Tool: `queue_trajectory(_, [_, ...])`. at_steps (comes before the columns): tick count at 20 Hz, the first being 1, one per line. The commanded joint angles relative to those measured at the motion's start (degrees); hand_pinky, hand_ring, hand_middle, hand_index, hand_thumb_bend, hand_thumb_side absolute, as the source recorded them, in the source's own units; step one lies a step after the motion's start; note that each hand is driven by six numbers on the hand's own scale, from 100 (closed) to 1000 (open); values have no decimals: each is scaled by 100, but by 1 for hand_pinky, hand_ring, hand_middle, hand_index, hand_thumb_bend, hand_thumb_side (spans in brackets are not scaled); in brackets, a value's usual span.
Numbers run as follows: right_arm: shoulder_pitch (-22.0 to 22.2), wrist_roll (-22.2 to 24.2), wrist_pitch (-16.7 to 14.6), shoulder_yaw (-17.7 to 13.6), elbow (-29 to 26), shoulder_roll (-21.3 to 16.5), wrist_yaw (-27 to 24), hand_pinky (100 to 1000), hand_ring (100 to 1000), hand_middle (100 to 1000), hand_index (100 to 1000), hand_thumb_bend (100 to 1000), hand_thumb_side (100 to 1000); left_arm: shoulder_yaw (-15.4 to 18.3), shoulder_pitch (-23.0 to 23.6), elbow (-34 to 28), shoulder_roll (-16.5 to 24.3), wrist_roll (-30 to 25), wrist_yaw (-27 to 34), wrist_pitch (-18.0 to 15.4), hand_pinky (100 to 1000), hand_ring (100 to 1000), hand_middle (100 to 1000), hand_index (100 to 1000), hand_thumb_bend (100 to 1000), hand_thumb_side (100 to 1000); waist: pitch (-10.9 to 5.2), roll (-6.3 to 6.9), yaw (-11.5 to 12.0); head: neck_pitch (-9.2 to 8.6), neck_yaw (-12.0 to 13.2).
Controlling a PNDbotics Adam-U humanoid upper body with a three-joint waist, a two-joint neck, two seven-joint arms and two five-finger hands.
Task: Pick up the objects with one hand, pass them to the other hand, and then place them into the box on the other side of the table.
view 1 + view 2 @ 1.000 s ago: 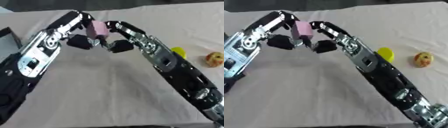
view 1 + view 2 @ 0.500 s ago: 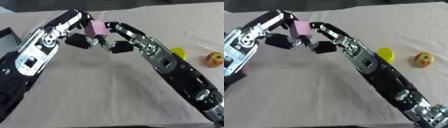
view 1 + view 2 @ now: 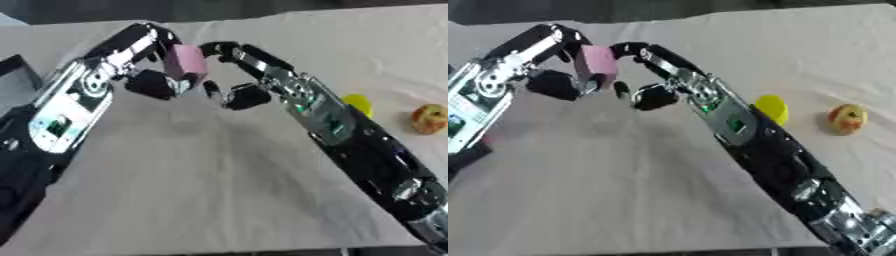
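Note:
A pink block (image 3: 185,65) hangs above the table's far middle, where my two arms meet. My left hand (image 3: 150,83) comes in from the left with its fingers curled round the block's left side. My right hand (image 3: 238,95) is just right of the block, fingers spread in an arc and a narrow gap showing between them and the block. A dark box (image 3: 16,81) shows at the left edge. On the right lie a yellow object (image 3: 770,107) and a red-and-yellow apple (image 3: 846,118).
A beige cloth (image 3: 201,190) covers the table, and its near half holds nothing but the shadows of my arms. My right forearm (image 3: 350,140) runs diagonally across the right half, close to the yellow object.
The pink block has shifted a little left with my left hand. My right hand's fingers have drawn off it, leaving a small gap.

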Motion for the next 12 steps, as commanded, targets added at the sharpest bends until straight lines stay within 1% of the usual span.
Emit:
queue_trajectory(1, [-74, -12, -33, -55, -112, -115, 25, 969, 993, 849, 907, 100, 100, 101, -81, -4, 164, 58, -50, -30, 722, 663, 511, 421, 137, 100, -156, 4, 1, 11, 15])
queue_trajectory(4, [-46, -44, -15, -61, -98, -156, 50, 966, 992, 848, 904, 100, 100, 118, -98, -16, 368, 53, -51, -67, 719, 659, 504, 421, 164, 100, -170, 23, 9, 20, 39])
queue_trajectory(7, [-27, -74, 5, -53, -85, -204, 69, 965, 991, 848, 903, 100, 100, 134, -135, -103, 681, -11, 57, -68, 720, 659, 503, 423, 165, 100, -190, 53, 32, 35, 42])
queue_trajectory(10, [-4, -91, 15, -34, -106, -259, 67, 961, 988, 847, 900, 100, 126, 223, -183, -268, 1074, -73, 265, -30, 723, 660, 505, 426, 162, 100, -219, 75, 50, 59, 56])
queue_trajectory(12, [13, -131, 49, -38, -128, -300, 36, 959, 986, 846, 897, 100, 121, 307, -179, -365, 1373, -109, 408, 26, 724, 661, 506, 429, 155, 100, -241, 89, 56, 84, 73])
